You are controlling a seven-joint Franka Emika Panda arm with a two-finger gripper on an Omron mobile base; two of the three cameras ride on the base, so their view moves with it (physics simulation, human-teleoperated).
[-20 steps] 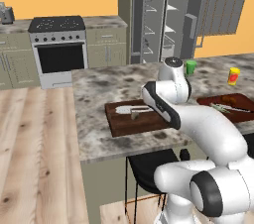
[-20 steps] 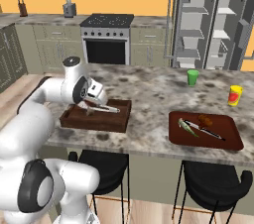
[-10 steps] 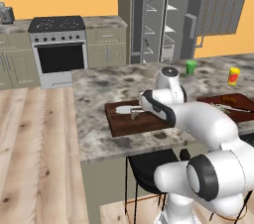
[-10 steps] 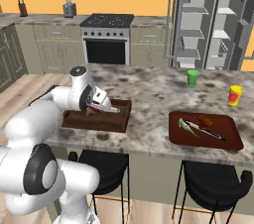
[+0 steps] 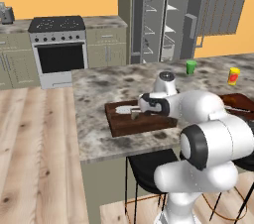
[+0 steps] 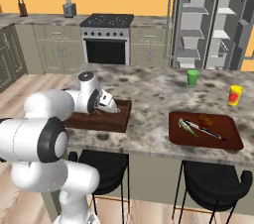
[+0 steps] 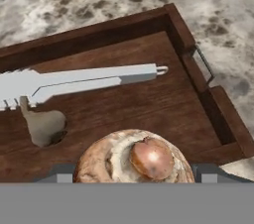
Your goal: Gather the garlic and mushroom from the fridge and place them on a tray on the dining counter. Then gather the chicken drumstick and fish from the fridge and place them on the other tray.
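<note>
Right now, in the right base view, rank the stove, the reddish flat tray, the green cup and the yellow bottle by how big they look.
1. Stove: largest, though farthest away.
2. Reddish flat tray.
3. Green cup and yellow bottle: they look about alike, and the bottle stands nearer the camera, so I leave them unranked.

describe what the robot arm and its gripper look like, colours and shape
The arm is glossy white, built of rounded bulbous segments with dark grey rings at the joints and a grey cap on one joint. The gripper is a white hand block with small dark fingers. No cables or markings are visible.
</note>
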